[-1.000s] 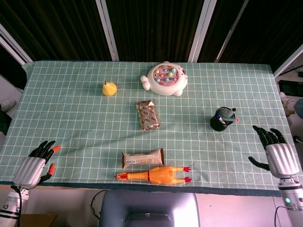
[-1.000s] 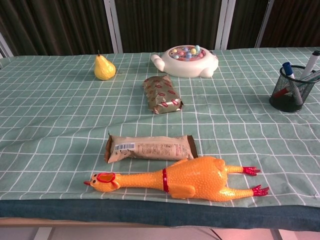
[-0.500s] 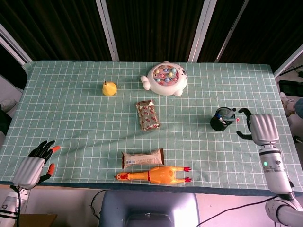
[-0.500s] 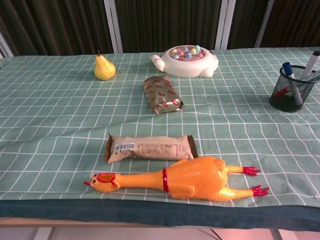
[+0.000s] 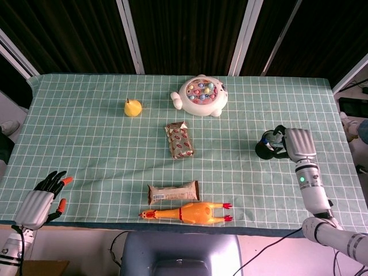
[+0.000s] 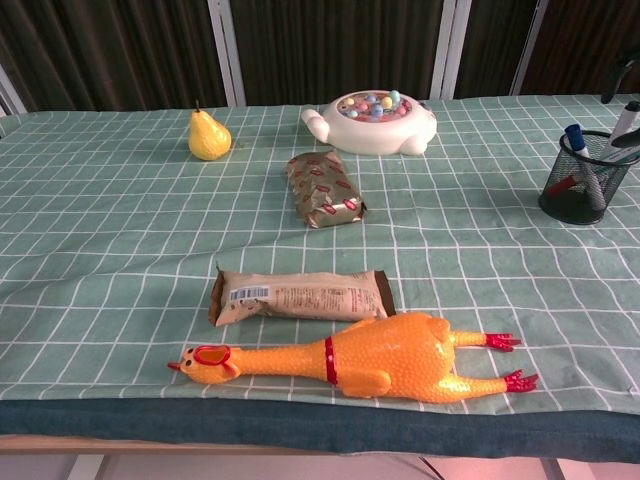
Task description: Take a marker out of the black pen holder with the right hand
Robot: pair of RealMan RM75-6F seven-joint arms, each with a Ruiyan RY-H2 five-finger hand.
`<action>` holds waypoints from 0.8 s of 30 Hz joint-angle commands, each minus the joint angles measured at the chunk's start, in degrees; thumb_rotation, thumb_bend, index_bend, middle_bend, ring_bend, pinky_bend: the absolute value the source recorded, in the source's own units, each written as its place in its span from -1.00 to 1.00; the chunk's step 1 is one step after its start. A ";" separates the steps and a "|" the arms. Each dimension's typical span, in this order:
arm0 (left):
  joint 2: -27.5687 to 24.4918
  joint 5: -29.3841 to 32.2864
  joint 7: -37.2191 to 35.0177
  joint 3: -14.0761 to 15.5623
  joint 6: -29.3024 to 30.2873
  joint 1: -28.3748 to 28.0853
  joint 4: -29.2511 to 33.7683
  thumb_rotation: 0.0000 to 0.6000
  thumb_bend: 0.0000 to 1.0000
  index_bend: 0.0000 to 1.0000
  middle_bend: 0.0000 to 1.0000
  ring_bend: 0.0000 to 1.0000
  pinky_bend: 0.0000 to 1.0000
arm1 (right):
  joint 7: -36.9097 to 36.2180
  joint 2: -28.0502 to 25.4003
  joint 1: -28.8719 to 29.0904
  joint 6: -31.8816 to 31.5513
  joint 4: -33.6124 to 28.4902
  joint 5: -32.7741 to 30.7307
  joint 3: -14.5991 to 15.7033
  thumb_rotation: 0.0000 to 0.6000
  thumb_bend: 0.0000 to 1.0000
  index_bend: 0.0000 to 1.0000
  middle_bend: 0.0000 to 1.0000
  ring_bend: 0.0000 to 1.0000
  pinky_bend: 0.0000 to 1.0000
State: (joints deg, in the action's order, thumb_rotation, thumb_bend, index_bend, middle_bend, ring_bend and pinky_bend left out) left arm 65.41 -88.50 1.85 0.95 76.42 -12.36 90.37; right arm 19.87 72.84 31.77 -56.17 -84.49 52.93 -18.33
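Note:
The black mesh pen holder (image 5: 264,149) stands at the right of the table and holds several markers; in the chest view the holder (image 6: 579,196) shows a blue-capped marker (image 6: 575,135) and a white marker (image 6: 622,118). My right hand (image 5: 298,144) hovers just right of the holder, its dark fingers (image 5: 279,135) reaching over the rim and hiding part of it. In the chest view only fingertips (image 6: 620,78) show, above and beside the white marker, apart from each other. My left hand (image 5: 43,199) hovers at the front left edge, fingers spread, holding nothing.
A yellow pear (image 5: 133,107) and a white fishing toy (image 5: 201,95) sit at the back. A wrapped snack (image 5: 179,140) lies mid-table. Another snack bar (image 5: 173,192) and a rubber chicken (image 5: 190,213) lie near the front edge.
My right hand has travelled from the front right edge up and leftward to the pen holder, and its fingers now reach over the markers. The left hand has not moved.

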 commanded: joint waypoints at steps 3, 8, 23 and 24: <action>-0.04 -0.08 -0.13 0.05 -0.09 -0.06 -0.01 1.00 0.09 -0.59 -0.85 -0.97 -0.53 | 1.15 2.02 2.47 1.67 2.03 -2.14 0.22 1.00 -0.30 0.11 1.00 1.00 1.00; -0.08 -0.08 -0.26 0.02 0.02 -0.03 -0.03 1.00 0.09 -0.59 -0.85 -0.97 -0.53 | 2.22 3.52 4.14 2.02 3.12 -3.31 0.76 1.00 -0.20 0.12 1.00 1.00 1.00; -0.14 -0.19 -0.44 0.07 -0.05 -0.10 -0.09 1.00 0.09 -0.59 -0.85 -0.97 -0.53 | 2.81 6.12 6.27 2.41 7.02 -5.50 2.33 1.00 -0.07 0.17 1.00 1.00 1.00; -0.13 -0.20 -0.43 0.07 -0.06 -0.11 -0.09 1.00 0.09 -0.59 -0.85 -0.97 -0.53 | 2.76 6.19 6.33 2.42 7.18 -5.56 2.39 1.00 -0.07 0.18 1.00 1.00 1.00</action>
State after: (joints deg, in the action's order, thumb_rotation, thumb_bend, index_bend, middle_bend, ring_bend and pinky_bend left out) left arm 65.28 -88.70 1.42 1.03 76.36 -12.46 90.28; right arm 22.65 78.99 38.05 -53.77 -77.34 47.43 -15.97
